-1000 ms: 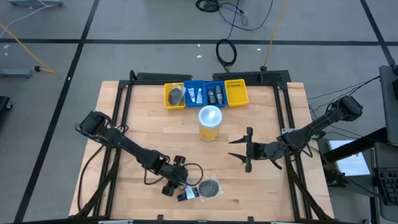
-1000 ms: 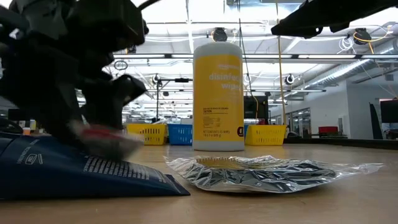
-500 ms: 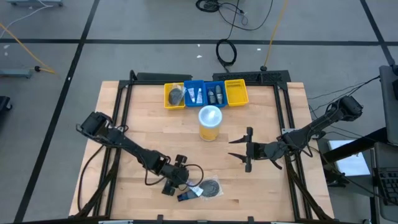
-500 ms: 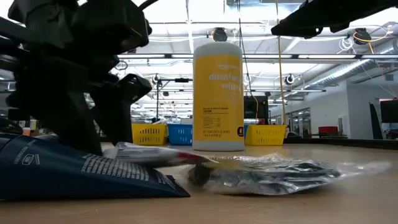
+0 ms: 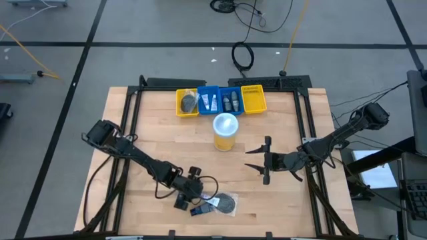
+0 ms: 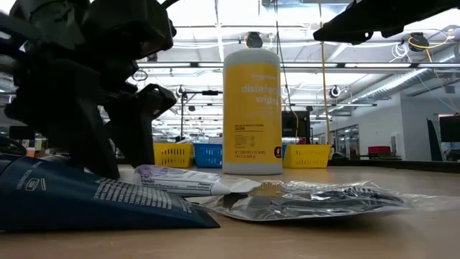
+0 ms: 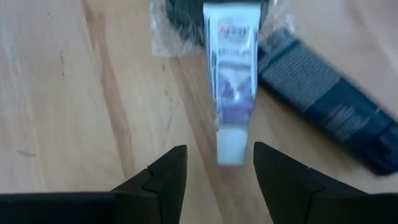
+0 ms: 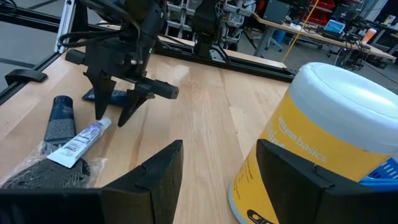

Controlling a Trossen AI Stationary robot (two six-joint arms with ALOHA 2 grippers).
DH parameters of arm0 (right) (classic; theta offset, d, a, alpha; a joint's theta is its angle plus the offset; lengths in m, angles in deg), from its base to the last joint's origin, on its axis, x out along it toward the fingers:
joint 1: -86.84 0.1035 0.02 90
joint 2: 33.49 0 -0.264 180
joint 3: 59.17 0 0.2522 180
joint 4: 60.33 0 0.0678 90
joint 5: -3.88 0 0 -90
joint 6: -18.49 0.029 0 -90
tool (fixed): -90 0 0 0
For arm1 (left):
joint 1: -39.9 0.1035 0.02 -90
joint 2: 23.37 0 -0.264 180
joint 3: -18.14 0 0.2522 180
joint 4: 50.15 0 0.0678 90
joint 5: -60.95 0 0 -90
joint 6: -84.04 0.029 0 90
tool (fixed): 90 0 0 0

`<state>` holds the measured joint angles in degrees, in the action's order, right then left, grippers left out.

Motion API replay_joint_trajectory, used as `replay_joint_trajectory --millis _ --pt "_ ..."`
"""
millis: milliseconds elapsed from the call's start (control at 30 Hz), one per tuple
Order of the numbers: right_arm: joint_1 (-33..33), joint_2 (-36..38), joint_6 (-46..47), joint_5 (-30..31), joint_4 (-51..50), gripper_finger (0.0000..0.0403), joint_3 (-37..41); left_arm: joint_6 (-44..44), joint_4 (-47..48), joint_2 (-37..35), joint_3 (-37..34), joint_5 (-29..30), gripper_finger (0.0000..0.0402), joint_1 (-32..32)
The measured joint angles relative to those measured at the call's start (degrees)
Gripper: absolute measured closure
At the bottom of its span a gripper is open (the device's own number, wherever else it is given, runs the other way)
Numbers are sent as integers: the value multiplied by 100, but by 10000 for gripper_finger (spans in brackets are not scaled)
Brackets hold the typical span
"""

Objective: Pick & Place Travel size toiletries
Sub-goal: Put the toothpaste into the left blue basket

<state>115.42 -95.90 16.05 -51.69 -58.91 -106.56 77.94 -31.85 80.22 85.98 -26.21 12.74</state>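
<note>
A small white tube [image 7: 231, 81] lies on the table near its front edge, its flat end resting on a round dark packet in clear wrap [image 5: 227, 203]. A dark navy tube [image 7: 329, 106] lies beside it. My left gripper [image 7: 219, 149] is open and points down at a slant. Its fingers stand on either side of the tube's cap [image 7: 231, 153] without touching it. It also shows in the high view [image 5: 199, 199] and in the right wrist view [image 8: 113, 119]. My right gripper [image 5: 252, 159] hangs open and empty over the table's right half.
A yellow wipes canister with a pale lid [image 5: 225, 131] stands mid-table. Yellow and blue bins [image 5: 220, 100] with small items line the far edge. Bare wood lies between the canister and the toiletries. A black cable [image 5: 167, 193] loops by my left gripper.
The white tube, a blur at my left gripper's fingers a second ago, has settled on the table with its flat end over the round packet. The packet's wrap has shifted a little. My left gripper has stayed over the tube's cap end.
</note>
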Motion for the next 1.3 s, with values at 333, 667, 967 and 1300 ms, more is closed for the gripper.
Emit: replay_joint_trajectory --millis 333,667,967,1300 --pt "1 0 0 -1 -2 206 0 -303 -452 527 24 -301 215 2" --pt "0 0 0 1 -4 206 0 -446 97 313 13 -444 261 17" --pt "2 0 0 -1 -7 206 0 -450 -131 308 7 -588 367 13" --pt "0 0 0 1 -5 206 0 -455 125 176 92 -328 367 33"
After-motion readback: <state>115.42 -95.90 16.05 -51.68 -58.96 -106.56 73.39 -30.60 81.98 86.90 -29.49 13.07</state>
